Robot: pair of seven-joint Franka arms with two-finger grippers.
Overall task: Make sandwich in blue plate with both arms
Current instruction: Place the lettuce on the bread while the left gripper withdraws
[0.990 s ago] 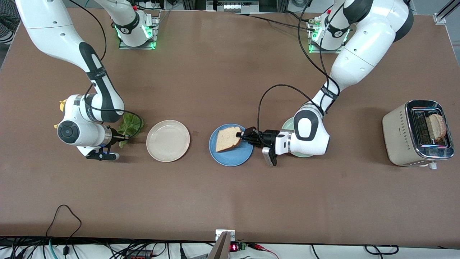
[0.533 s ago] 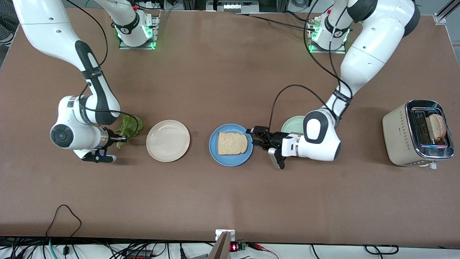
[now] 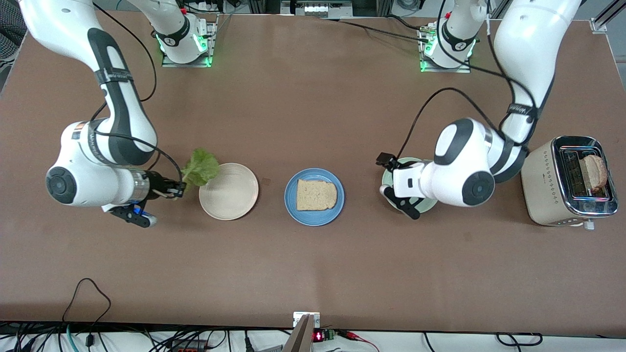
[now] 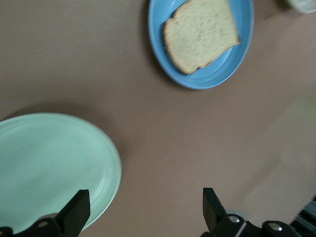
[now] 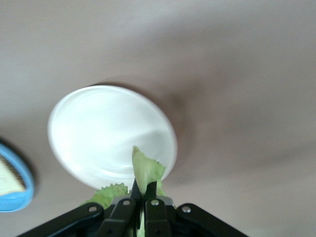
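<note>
A single bread slice [image 3: 316, 195] lies flat in the blue plate [image 3: 313, 217] at the middle of the table. My left gripper [image 3: 390, 176] hangs open and empty over the edge of a mint-green plate [image 3: 411, 161], on the left arm's side of the blue plate. The left wrist view shows its fingers wide apart [image 4: 144, 197], with the bread slice [image 4: 200, 32] in the blue plate [image 4: 217, 74]. My right gripper [image 3: 176, 189] is shut on a green lettuce leaf [image 3: 200, 167], held up beside the cream plate [image 3: 230, 193]. The right wrist view shows the lettuce leaf [image 5: 144, 170] pinched in the right gripper [image 5: 143, 190].
A beige toaster [image 3: 570, 181] stands at the left arm's end of the table, with a second bread slice [image 3: 594, 173] sticking out of a slot. The cream plate [image 5: 98, 128] and mint-green plate [image 4: 49, 163] flank the blue one.
The left gripper let go of the bread, which dropped flat into the blue plate, and drew back over the mint-green plate. The right gripper lifted the lettuce toward the cream plate.
</note>
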